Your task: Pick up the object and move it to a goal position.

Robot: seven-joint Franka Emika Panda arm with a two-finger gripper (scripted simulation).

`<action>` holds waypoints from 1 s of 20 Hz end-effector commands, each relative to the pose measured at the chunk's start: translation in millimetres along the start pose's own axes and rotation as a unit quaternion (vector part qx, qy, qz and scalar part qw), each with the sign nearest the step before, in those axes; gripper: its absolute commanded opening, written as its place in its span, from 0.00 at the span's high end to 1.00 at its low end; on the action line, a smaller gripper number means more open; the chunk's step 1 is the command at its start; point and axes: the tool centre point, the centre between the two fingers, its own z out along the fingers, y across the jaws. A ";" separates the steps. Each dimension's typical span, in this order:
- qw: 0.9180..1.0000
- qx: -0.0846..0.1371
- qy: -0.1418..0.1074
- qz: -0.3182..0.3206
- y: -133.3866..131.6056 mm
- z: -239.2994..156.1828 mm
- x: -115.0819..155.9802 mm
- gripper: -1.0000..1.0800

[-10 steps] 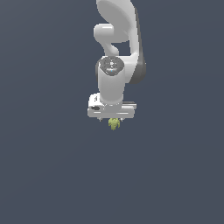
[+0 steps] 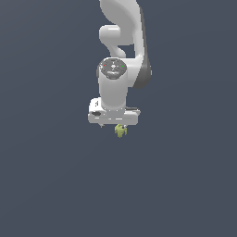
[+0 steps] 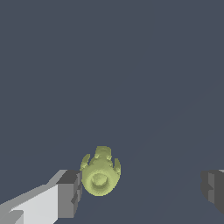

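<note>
1. In the wrist view the object [image 3: 100,173] sits nearest the camera: a small yellow-green lump with a rounded, ringed end facing the lens and a shallow dimple at its centre.
2. Short stubs stick out from both of its sides, and a narrower knob shows beyond the rounded end, so the outline is bumpy and uneven.
3. The gripper [image 3: 142,192] has its fingers spread wide. One dark grey pad [image 3: 70,192] on a pale finger stands right beside the object, touching it or nearly so; I cannot tell which.
4. The other pad [image 3: 213,189] shows only at the picture's edge, well apart from the object, with bare dark ground between them.
5. So the object lies off-centre in the gap, against one finger, and nothing shows it being clamped.
6. Farther off, in the exterior view, the object [image 2: 121,131] shows as a tiny green speck just under the white gripper bar [image 2: 113,117], much narrower than the bar.
7. Above the bar rises the white arm [image 2: 121,51], wrist pointing straight down, against a plain dark blue-grey background.
</note>
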 end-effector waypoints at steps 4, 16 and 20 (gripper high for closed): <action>1.000 -0.002 -0.001 0.002 3.6 -1.2 0.2 0.04; 0.998 0.002 0.006 -0.068 -8.0 19.3 -13.6 0.04; 0.993 0.005 0.011 -0.115 -15.8 32.4 -24.1 0.04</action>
